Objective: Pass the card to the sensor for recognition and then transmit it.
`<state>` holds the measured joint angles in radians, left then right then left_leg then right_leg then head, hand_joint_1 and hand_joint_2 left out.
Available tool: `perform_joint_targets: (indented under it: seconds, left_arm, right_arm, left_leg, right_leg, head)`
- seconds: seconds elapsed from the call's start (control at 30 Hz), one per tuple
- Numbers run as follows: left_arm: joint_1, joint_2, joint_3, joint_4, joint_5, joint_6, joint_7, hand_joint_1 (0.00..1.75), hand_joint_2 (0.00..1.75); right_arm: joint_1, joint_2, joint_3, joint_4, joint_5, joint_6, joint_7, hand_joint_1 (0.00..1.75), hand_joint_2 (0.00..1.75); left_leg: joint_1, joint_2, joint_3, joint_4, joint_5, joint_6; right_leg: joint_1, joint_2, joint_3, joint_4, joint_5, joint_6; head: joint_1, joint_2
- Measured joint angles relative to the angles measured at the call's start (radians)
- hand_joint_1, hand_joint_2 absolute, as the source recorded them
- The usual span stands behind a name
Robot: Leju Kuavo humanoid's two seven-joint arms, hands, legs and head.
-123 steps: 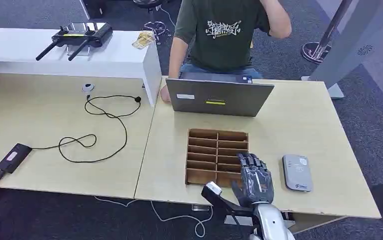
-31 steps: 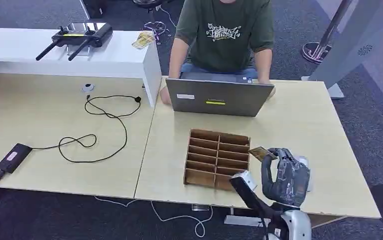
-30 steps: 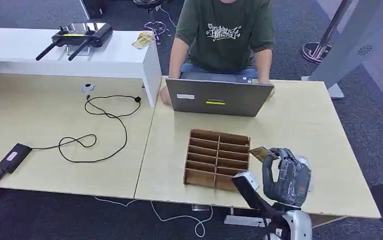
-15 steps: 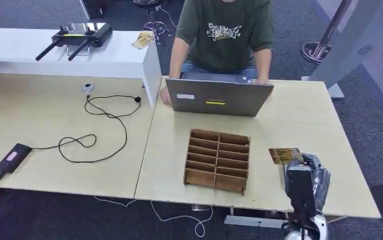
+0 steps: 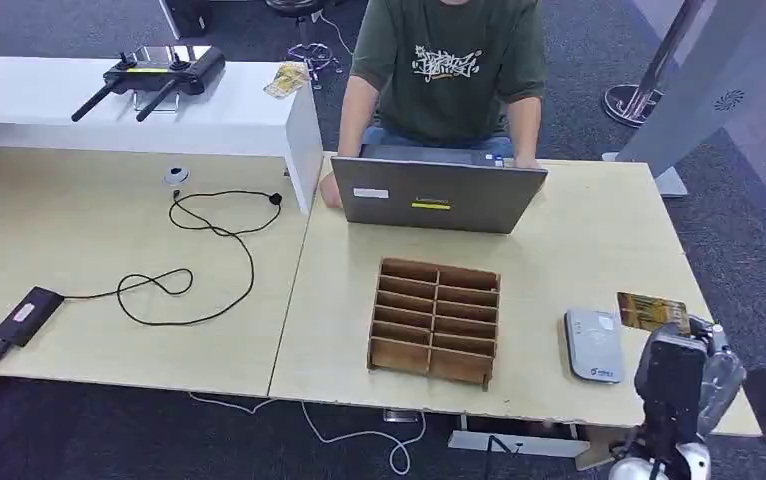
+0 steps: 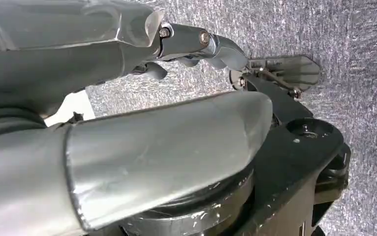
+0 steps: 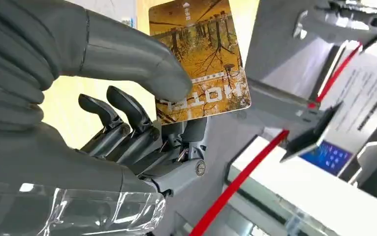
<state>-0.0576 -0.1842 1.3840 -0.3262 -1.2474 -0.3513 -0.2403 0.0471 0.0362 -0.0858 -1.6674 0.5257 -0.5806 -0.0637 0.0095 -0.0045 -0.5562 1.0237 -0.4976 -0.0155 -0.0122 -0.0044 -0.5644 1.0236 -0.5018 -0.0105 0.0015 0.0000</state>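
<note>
Pinching the card (image 5: 651, 312), the right hand (image 5: 694, 365) hovers at the surface's right edge; the sensor (image 5: 593, 344) lies just leftward.

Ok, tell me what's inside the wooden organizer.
The organizer has two columns of brown slots, and the ones the head view looks into appear empty. Their front walls hide the slot floors, so a flat card lying there couldn't be ruled out.

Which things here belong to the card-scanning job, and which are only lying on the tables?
For the job:
- card, pinched by the right hand
- sensor
- wooden divider box

Lying about:
- laptop, used by a person
- black cable
- remote controller
</note>
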Motion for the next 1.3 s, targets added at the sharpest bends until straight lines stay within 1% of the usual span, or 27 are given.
perform_joint_targets:
  seconds: [0.3,0.4,0.47,0.57,0.7,0.8,1.0,1.13,1.3]
  left_arm:
    - [-0.001,-0.006,0.000,0.000,0.002,0.000,0.000,0.00,0.00]
    - [-0.001,-0.006,0.000,0.000,-0.001,0.000,-0.001,0.00,0.00]
    - [-0.002,-0.006,0.000,0.000,-0.004,0.000,-0.003,0.00,0.00]
    - [-0.001,-0.004,-0.001,0.000,-0.008,0.000,-0.005,0.00,0.00]
    - [-0.002,-0.001,-0.003,0.003,-0.015,0.000,-0.010,0.00,0.00]
    - [-0.002,0.001,-0.005,0.008,-0.021,0.000,-0.012,0.00,0.00]
    - [-0.003,0.006,-0.021,0.015,-0.031,0.000,-0.019,0.00,0.00]
    - [-0.004,0.011,-0.027,0.018,-0.037,0.000,-0.021,0.00,0.00]
    - [-0.004,0.018,-0.037,0.026,-0.040,0.000,-0.024,0.00,0.00]
  right_arm:
    - [-0.070,0.006,-0.045,0.006,0.089,-0.092,-0.045,1.75,1.75]
    - [-0.101,0.010,-0.052,0.009,0.131,-0.108,-0.055,1.75,1.75]
    - [-0.129,0.018,-0.061,0.009,0.186,-0.108,-0.064,1.75,1.75]
    - [-0.167,0.050,-0.083,0.000,0.314,-0.108,-0.054,1.75,1.75]
    - [-0.223,0.081,-0.083,-0.005,0.440,-0.108,-0.058,1.75,1.75]
    - [-0.268,0.094,-0.083,0.000,0.529,-0.108,-0.065,1.75,1.75]
    - [-0.345,0.098,-0.046,0.029,0.661,-0.108,-0.035,1.75,1.75]
    - [-0.398,0.098,0.008,0.060,0.716,-0.108,-0.015,1.75,1.75]
    - [-0.474,0.091,0.095,0.126,0.754,-0.107,0.041,1.75,1.75]
  left_leg:
    - [0.000,0.000,0.000,0.000,0.000,0.000]
    - [0.000,0.000,0.000,0.000,0.000,0.000]
    - [0.000,0.001,0.000,0.000,0.000,0.000]
    - [0.000,0.000,0.000,0.000,0.001,0.000]
    - [0.000,0.001,0.001,0.000,0.001,0.000]
    - [0.000,0.001,0.000,0.000,0.001,-0.001]
    - [0.000,0.000,0.000,0.000,0.001,-0.001]
    - [0.000,0.000,0.000,0.000,0.001,-0.001]
    - [0.000,0.000,0.000,0.000,0.002,-0.002]
  right_leg:
    - [0.000,0.000,0.000,0.000,0.000,0.000]
    - [0.000,0.000,0.000,0.000,0.000,0.000]
    - [0.000,0.001,0.000,0.000,0.000,0.000]
    - [0.000,0.001,0.000,0.000,0.000,0.000]
    - [0.000,0.001,0.000,0.000,0.000,0.000]
    - [0.000,0.001,0.000,0.001,0.000,0.000]
    - [0.000,0.001,0.000,0.001,0.001,0.000]
    - [0.000,0.001,0.000,0.001,0.001,0.000]
    - [0.000,0.001,0.000,0.001,0.001,-0.001]
  head:
    - [0.000,0.000]
    - [0.000,0.000]
    - [0.000,0.000]
    - [0.000,0.000]
    - [0.000,0.000]
    - [0.000,0.000]
    - [0.000,0.000]
    - [0.000,0.000]
    - [0.000,0.000]
